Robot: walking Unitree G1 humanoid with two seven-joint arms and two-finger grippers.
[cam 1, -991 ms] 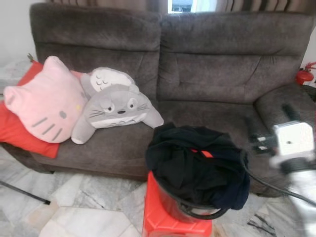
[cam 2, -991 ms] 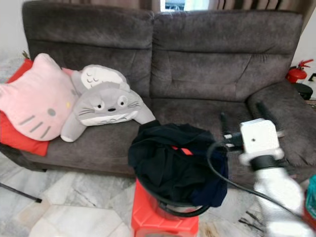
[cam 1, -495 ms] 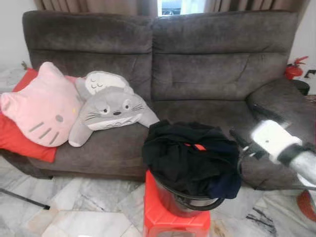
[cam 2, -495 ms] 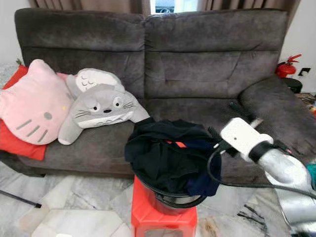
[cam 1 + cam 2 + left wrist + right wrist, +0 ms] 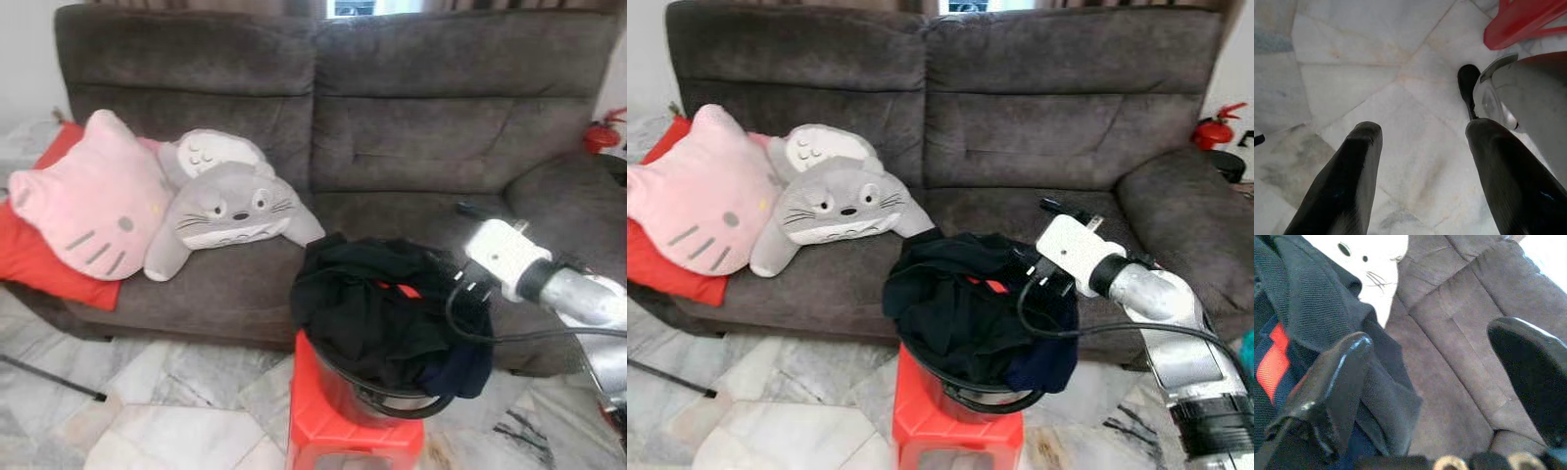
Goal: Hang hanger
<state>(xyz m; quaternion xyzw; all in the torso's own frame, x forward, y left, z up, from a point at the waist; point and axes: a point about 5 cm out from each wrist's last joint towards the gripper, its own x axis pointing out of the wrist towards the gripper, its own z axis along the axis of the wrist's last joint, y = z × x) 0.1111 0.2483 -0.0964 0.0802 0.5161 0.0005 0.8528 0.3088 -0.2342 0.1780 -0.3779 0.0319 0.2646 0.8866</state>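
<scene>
A heap of dark clothes [image 5: 955,304] with a red patch fills a round silver metal pot standing on a red stool [image 5: 955,439] in front of the sofa. My right gripper [image 5: 1034,237] hovers at the heap's right edge, open, with nothing between its fingers. In the right wrist view the right gripper [image 5: 1435,377] frames the dark fabric [image 5: 1308,308] and the sofa seat beyond, one finger [image 5: 1337,382] close to the cloth. My left gripper [image 5: 1425,161] hangs open above the marble floor. I see no hanger.
A dark grey sofa [image 5: 1038,127] carries a pink cat cushion [image 5: 691,196], a grey plush [image 5: 838,206] and a red cushion [image 5: 651,264]. A red fire extinguisher [image 5: 1215,132] stands far right. Marble floor [image 5: 774,411] lies left of the stool, with a thin black rod [image 5: 671,380].
My right gripper has swung left from beside the sofa arm to the right edge of the clothes heap. The camera has shifted a little.
</scene>
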